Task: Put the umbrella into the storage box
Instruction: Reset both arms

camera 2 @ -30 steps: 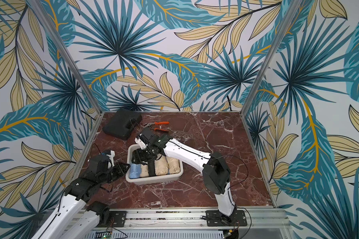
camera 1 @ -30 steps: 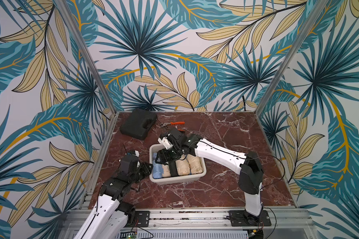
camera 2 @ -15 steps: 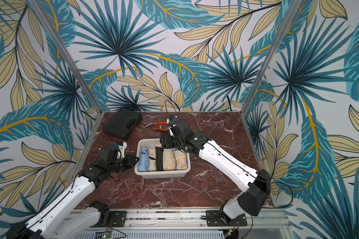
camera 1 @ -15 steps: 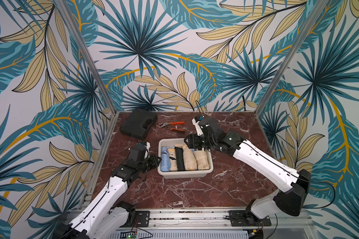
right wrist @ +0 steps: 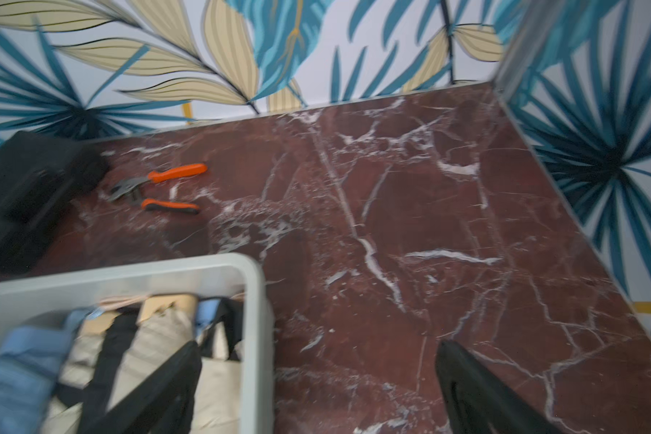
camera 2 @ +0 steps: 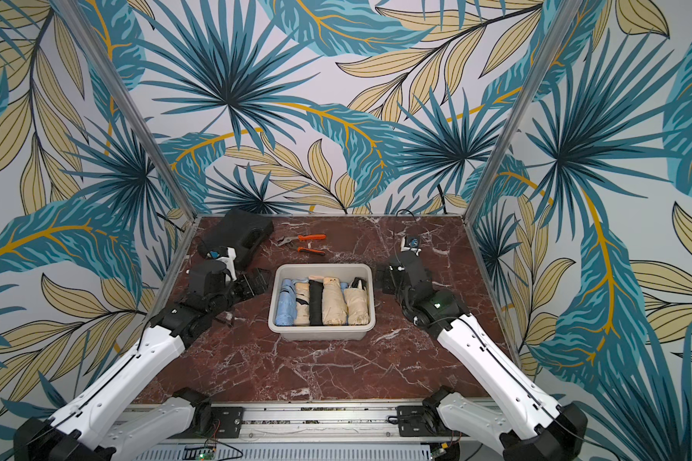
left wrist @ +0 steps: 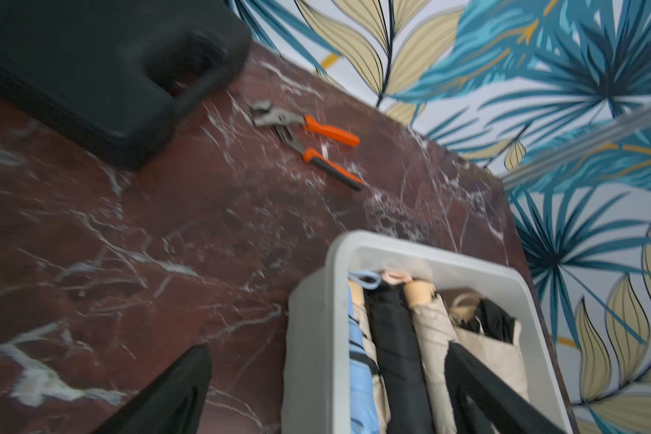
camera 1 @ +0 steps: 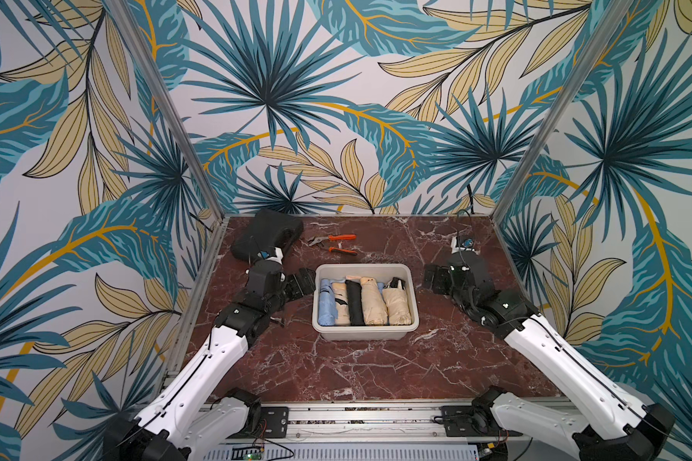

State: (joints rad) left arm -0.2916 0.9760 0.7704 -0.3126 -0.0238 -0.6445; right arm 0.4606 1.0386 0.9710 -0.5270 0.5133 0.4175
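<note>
Red-brown veined marble tabletop (camera 1: 356, 367) carries the white storage box (camera 1: 366, 333) at its middle. A row of folded umbrellas (camera 1: 372, 307) lies inside it side by side, filling it wall to wall: light blue, beige, black, then two more beige. Their long axes run near to far. The left gripper (camera 1: 301, 281) sits just beside the box's left wall and the right gripper (camera 1: 434, 277) a little off its right wall. Both are outside the rim and touch no umbrella. Each wrist view shows two black fingers (left wrist: 173, 390) spread wide, gripping nothing. The left wrist view shows tan handle ends and strap loops against the box's far wall, so the handles point away from the robot. The right wrist view is blurred but confirms that. Beyond the box lie orange-handled pliers (camera 1: 332, 244), and a black moulded case (camera 1: 266, 233) sits in the far left corner.
</note>
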